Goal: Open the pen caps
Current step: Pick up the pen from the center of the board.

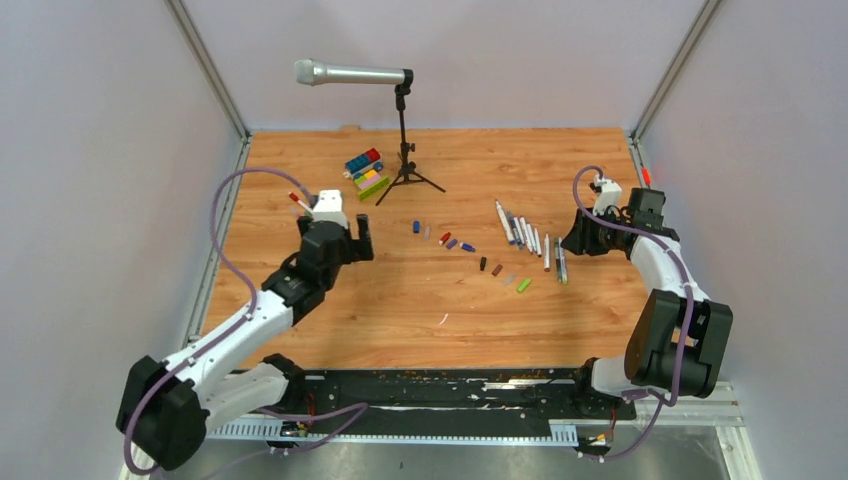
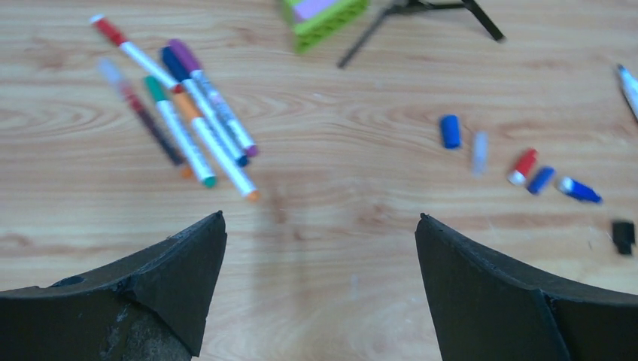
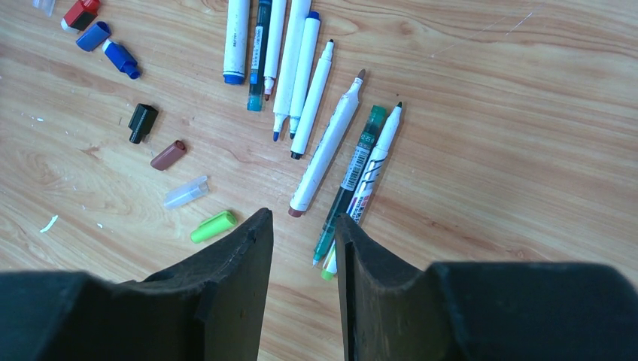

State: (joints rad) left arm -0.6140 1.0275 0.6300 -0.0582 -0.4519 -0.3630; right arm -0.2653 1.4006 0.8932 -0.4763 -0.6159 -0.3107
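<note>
The left claw [image 2: 320, 226] hung released over the wooden table [image 1: 330, 320], its jaws spread wide with nothing between them. In its wrist view, a cluster of capped pens [image 2: 192, 124] lay at the upper left of the frame, fanned and overlapping, with red, blue, purple, green and orange ends. Toward the right of that frame the loose caps [image 2: 524, 165] lay in a row on the wood: blue, clear, red, two more blue, and a black one at the right edge.

The right claw [image 3: 302, 222] hovered at the right side of the top view, its jaws drawn close with a narrow gap, grasping nothing. Above its fingers in the wrist view, the uncapped pens [image 3: 301, 75] lay roughly side by side, most with tips bared. At the left of that frame lay a black cap [image 3: 141, 122], a brown cap [image 3: 167, 156], a clear cap [image 3: 186, 192] and a green cap [image 3: 213, 226].

At the top centre of the top view stood a silver microphone [image 1: 350, 73] on a black stand [image 1: 404, 150], with toy blocks [image 1: 365, 172] just left of its legs.
</note>
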